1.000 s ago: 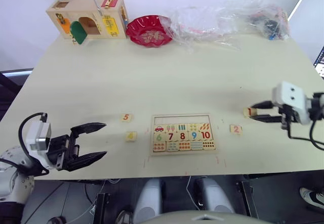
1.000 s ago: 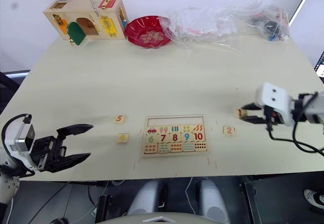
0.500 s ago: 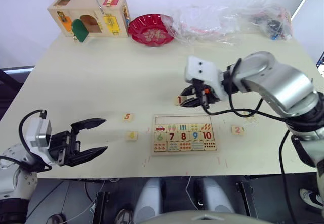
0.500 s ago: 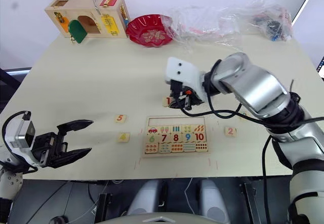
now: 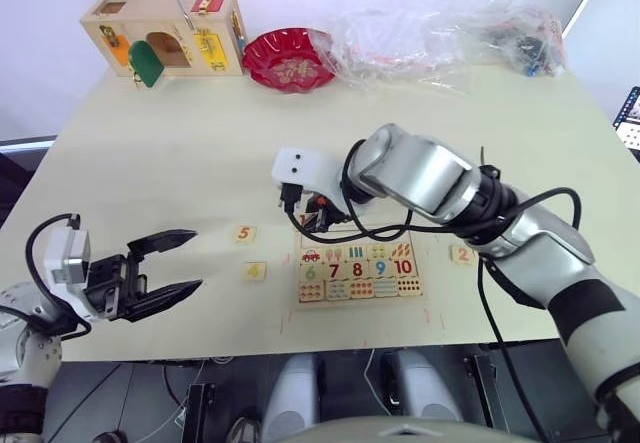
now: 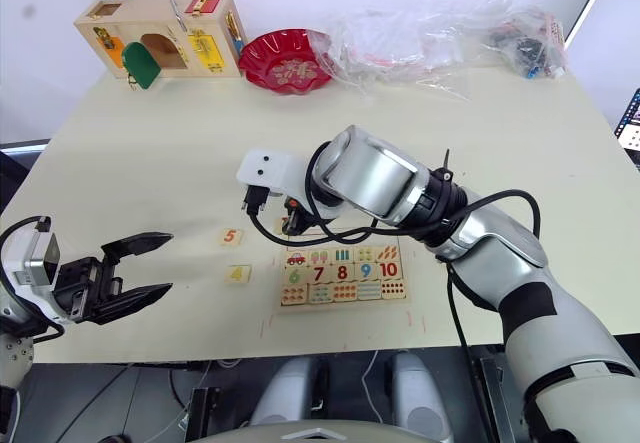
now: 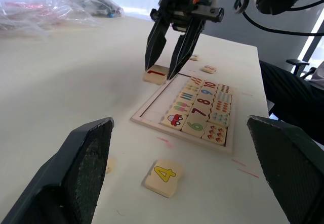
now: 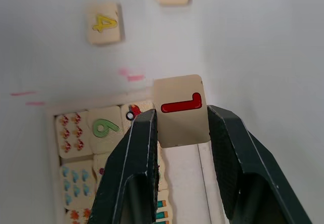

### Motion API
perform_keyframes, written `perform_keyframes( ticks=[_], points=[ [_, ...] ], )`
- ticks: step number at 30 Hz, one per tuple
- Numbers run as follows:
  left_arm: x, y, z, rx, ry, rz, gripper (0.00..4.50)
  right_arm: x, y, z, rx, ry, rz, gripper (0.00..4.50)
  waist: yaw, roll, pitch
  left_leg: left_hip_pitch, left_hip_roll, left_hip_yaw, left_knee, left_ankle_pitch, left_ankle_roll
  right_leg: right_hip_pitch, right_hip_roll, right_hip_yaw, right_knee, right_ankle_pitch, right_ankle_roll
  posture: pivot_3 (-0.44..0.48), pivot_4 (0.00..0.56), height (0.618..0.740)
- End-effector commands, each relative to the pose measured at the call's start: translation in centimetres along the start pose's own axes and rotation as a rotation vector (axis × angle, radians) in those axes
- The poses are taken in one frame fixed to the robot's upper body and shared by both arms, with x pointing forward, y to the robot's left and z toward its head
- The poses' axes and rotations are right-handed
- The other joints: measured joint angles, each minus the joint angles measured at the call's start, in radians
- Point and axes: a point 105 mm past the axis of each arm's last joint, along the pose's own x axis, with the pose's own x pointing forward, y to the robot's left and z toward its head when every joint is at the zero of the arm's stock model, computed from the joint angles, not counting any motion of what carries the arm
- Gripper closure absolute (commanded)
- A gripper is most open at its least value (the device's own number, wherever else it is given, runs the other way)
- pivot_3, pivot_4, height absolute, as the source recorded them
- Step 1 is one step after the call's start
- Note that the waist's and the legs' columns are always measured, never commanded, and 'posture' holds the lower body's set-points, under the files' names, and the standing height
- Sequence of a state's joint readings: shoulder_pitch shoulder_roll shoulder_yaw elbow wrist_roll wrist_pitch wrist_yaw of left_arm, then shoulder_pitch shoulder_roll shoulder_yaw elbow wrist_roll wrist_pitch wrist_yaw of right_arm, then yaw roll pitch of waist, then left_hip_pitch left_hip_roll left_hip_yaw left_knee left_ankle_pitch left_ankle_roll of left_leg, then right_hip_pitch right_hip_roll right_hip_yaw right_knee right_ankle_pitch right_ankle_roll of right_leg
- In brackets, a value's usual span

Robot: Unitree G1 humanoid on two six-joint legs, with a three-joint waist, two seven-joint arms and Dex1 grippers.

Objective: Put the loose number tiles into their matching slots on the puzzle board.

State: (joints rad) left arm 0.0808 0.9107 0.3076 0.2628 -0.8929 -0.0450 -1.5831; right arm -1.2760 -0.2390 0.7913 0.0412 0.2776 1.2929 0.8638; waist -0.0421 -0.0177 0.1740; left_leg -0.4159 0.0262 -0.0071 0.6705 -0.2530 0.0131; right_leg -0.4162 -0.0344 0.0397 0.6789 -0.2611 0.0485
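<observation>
Right gripper (image 8: 178, 118), which a second ago held the tile 1 (image 8: 180, 109) out at the counter's right side, now holds it over the far left corner of the puzzle board (image 5: 362, 269), its two black fingers (image 7: 156, 44) pinching the tile's opposite edges; the red digit faces up, and the tile hangs above the board's rim and the empty slots (image 7: 161, 102) of the far row. Puzzle board: pale wood, near the counter's (image 5: 300, 133) front edge, holding number tiles 6 to 10 with picture and dot tiles. Tile 5 (image 5: 243, 233): flat on the counter, left of the board. Tile 4 (image 5: 255, 271): flat, just nearer than the 5. Tile 2 (image 5: 462, 255): flat, right of the board. Left gripper (image 5: 168, 269): at the counter's near left corner, fingers spread wide, empty. Far edge of the counter: wooden latch box (image 5: 160, 33), red dish (image 5: 293, 59), crumpled clear plastic bags (image 5: 440, 33).
</observation>
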Motion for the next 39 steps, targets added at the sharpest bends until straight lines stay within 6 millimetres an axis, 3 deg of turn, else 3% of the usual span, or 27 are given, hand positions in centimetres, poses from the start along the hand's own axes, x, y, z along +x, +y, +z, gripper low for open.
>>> perform_keyframes(
  ticks=[1,14,39],
  points=[
    [0.1,-0.2,0.4,0.034,0.002,-0.036,0.0,-0.1,-0.3,1.0,-0.055,-0.01,-0.014,3.63,-0.001,0.0,0.0,0.0,0.0,0.0,0.0,0.0,0.0,0.0,0.0,0.0,0.0,0.0,0.0,0.0,0.15,0.74],
    [0.0,-0.2,0.3,0.03,0.004,-0.037,0.0,1.7,-0.4,0.6,-0.081,0.054,0.015,3.63,-0.001,0.0,0.0,0.0,0.0,0.0,0.0,0.0,0.0,0.0,0.0,0.0,0.0,0.0,0.0,0.0,0.15,0.74],
    [-0.6,-0.2,0.3,0.031,0.007,-0.006,0.0,3.0,-0.2,-0.6,-0.095,0.102,0.048,3.63,-0.002,0.0,0.0,0.0,0.0,0.0,-0.001,0.0,0.0,-0.001,0.0,0.0,0.0,0.0,0.0,0.0,0.15,0.74]
  ],
)
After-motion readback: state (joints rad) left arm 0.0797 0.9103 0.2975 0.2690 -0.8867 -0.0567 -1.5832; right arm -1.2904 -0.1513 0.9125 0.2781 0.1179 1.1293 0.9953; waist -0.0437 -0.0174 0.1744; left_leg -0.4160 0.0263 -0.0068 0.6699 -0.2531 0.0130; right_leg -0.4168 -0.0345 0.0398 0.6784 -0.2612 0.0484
